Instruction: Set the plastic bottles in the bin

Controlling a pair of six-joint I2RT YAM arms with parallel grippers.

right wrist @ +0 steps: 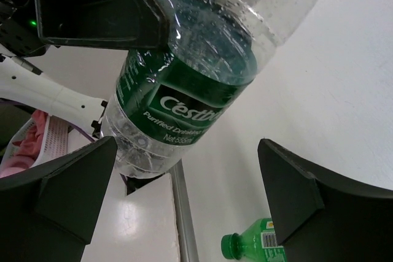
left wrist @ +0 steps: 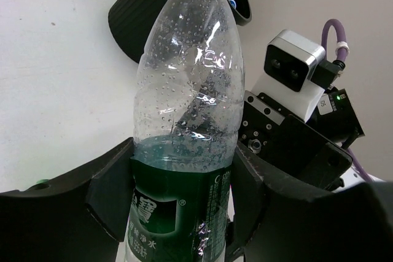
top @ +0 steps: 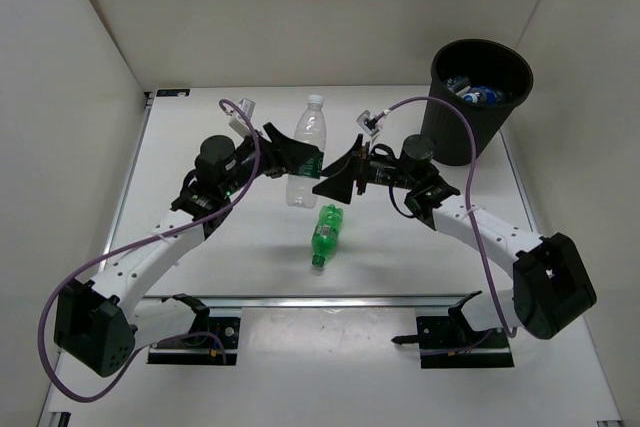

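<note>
Risk sits in the hand-over, as I judge this step. My left pincer (top: 302, 161) is clamped on the dark green label band of the clear plastic bottle with the white cap (top: 309, 137), which it holds off the white table (top: 420, 267), near the table's middle. My right pincer (top: 339, 171) waits at the bottle's 3 o'clock with its jaws apart and gripping nothing. From the wrist view I cannot tell whether the bottle's base is between its fingers (right wrist: 67, 191) or short of them.

If my left lets go before my right has closed, the bottle drops toward the translucent green plastic bottle (top: 326, 235) lying on the table at its 6 o'clock, and both may roll. The clear wall is thin and beaded with droplets, so a bite there could buckle it or slide off. A bite on the label band could pinch my own left fingers.

The tall round black plastic bin (top: 497, 125) stands at the table's 1 o'clock. A low carry could clip its rim.
</note>
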